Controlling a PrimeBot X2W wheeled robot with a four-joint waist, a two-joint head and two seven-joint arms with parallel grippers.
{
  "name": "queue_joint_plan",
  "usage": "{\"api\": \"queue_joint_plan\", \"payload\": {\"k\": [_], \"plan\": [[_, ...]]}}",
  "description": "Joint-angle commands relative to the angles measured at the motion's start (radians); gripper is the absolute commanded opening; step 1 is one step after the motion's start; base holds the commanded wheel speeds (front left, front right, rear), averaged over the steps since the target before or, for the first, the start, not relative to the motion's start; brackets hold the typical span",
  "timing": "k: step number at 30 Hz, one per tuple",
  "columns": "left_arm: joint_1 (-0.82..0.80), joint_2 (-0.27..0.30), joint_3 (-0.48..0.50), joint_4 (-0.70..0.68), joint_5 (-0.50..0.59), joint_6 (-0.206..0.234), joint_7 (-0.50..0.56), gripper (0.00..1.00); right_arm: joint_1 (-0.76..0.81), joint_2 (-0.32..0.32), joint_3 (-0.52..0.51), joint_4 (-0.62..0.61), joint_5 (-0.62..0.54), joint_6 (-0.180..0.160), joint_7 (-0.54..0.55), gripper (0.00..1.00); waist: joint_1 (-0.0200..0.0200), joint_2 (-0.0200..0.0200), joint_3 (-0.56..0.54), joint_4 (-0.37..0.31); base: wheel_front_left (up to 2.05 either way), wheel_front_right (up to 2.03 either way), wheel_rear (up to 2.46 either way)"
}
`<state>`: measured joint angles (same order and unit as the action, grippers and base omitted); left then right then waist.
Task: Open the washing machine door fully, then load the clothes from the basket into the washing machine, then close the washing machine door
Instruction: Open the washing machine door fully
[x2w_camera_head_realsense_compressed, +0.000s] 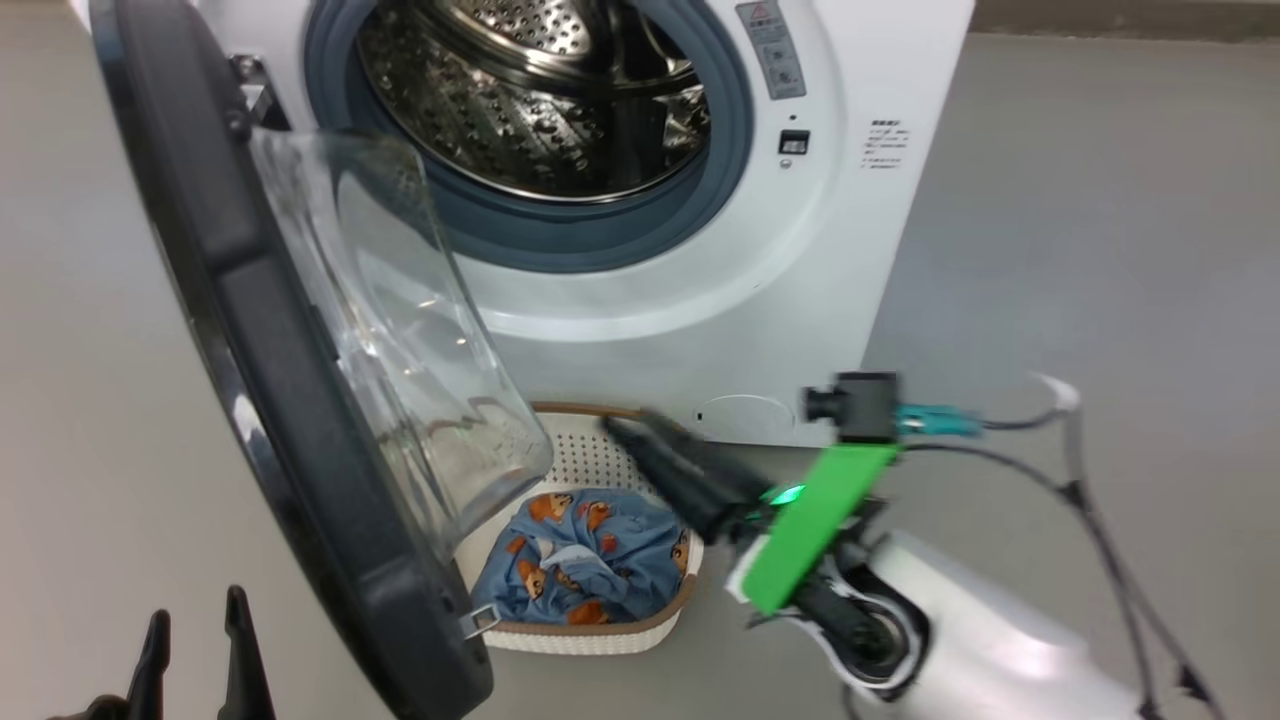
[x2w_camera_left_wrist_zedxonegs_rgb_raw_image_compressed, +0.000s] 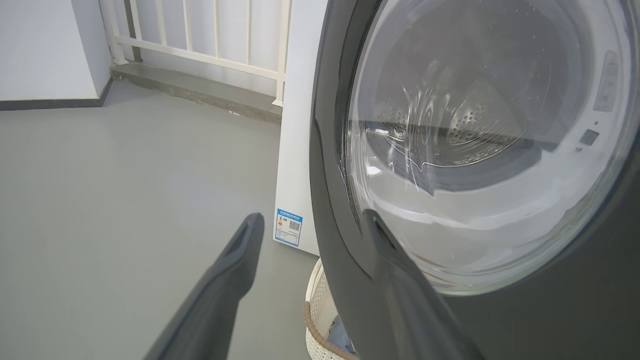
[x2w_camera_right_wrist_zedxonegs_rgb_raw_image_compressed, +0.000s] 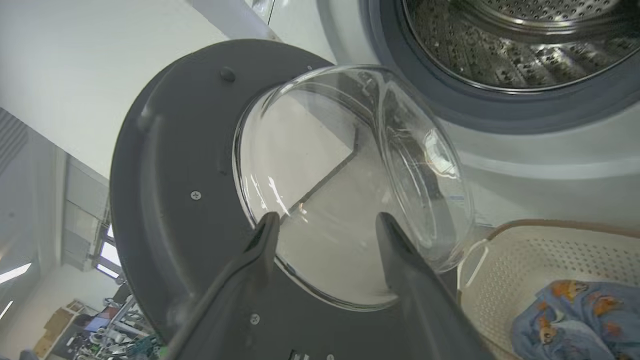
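- The right gripper is being held with its two fingers spread apart and nothing pinched between them. In the head view it is being shown blurred, reaching in from the lower right above the basket, with the pale forearm angled up and to the left.
- The left gripper is being held low at the lower left, fingers pointing up and spread, gripping nothing. Whether one finger is touching the door's rim cannot be told.
- The washing machine door is being shown swung out from the washing machine, its bulging glass overhanging the basket's left part.
- The clothes are lying bunched in the basket, which is standing on the floor just in front of the machine.
- The drum mouth is being shown unobstructed. Open floor is being offered to the machine's right, while room on the left is being narrowed by the door's edge.
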<state>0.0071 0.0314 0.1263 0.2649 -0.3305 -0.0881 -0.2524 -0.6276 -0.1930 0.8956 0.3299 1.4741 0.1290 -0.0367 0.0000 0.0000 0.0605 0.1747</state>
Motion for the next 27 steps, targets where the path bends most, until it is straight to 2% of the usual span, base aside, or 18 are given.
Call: {"api": "queue_joint_plan", "payload": {"k": [1, 3, 4, 6, 12, 16, 17, 21, 27], "plan": [[-0.006, 0.019, 0.039, -0.021, 0.013, 0.000, -0.009, 1.00, 0.021, -0.011, 0.009, -0.029, -0.055, 0.002, -0.067, 1.00, 0.0000, 0.0000, -0.015, -0.017, 0.00, 0.00, 0.00], [-0.003, 0.019, 0.047, -0.019, 0.023, -0.003, -0.009, 1.00, 0.028, -0.059, 0.035, -0.016, -0.129, 0.002, -0.156, 1.00, 0.0000, 0.0000, -0.019, -0.028, 0.00, 0.00, 0.00], [0.003, 0.019, 0.060, -0.020, 0.032, -0.005, -0.009, 1.00, 0.032, -0.096, 0.049, 0.016, -0.211, 0.002, -0.207, 1.00, 0.0000, 0.0000, -0.025, -0.042, 0.00, 0.00, 0.00], [0.010, 0.019, 0.070, -0.020, 0.039, -0.007, -0.009, 1.00, 0.044, -0.122, 0.031, 0.049, -0.297, 0.002, -0.223, 1.00, 0.0000, 0.0000, -0.031, -0.053, 0.00, 0.00, 0.00], [0.022, 0.019, 0.085, -0.019, 0.050, -0.011, -0.009, 1.00, 0.202, -0.130, -0.278, 0.041, -0.662, 0.002, -0.225, 1.00, 0.0000, 0.0000, -0.044, -0.068, 0.00, 0.00, 0.00], [0.028, 0.019, 0.094, -0.023, 0.050, -0.013, -0.009, 1.00, 0.340, -0.091, -0.503, -0.003, -0.885, 0.002, -0.225, 1.00, 0.0000, 0.0000, -0.045, -0.075, 0.00, 0.00, 0.00], [0.028, 0.019, 0.094, -0.023, 0.050, -0.013, -0.009, 1.00, 0.340, -0.091, -0.503, -0.003, -0.885, 0.002, -0.225, 1.00, 0.0000, 0.0000, -0.045, -0.075, 0.00, 0.00, 0.00], [0.036, 0.019, 0.099, -0.018, 0.053, -0.016, -0.009, 1.00, 0.449, -0.041, -0.660, -0.049, -1.065, 0.002, -0.225, 1.00, 0.0000, 0.0000, -0.044, -0.080, 0.00, 0.00, 0.00], [0.043, 0.019, 0.104, -0.017, 0.049, -0.019, -0.009, 1.00, 0.562, 0.034, -0.838, -0.110, -1.228, 0.002, -0.225, 1.00, 0.0000, 0.0000, -0.039, -0.080, 0.00, 0.00, 0.00]]}}
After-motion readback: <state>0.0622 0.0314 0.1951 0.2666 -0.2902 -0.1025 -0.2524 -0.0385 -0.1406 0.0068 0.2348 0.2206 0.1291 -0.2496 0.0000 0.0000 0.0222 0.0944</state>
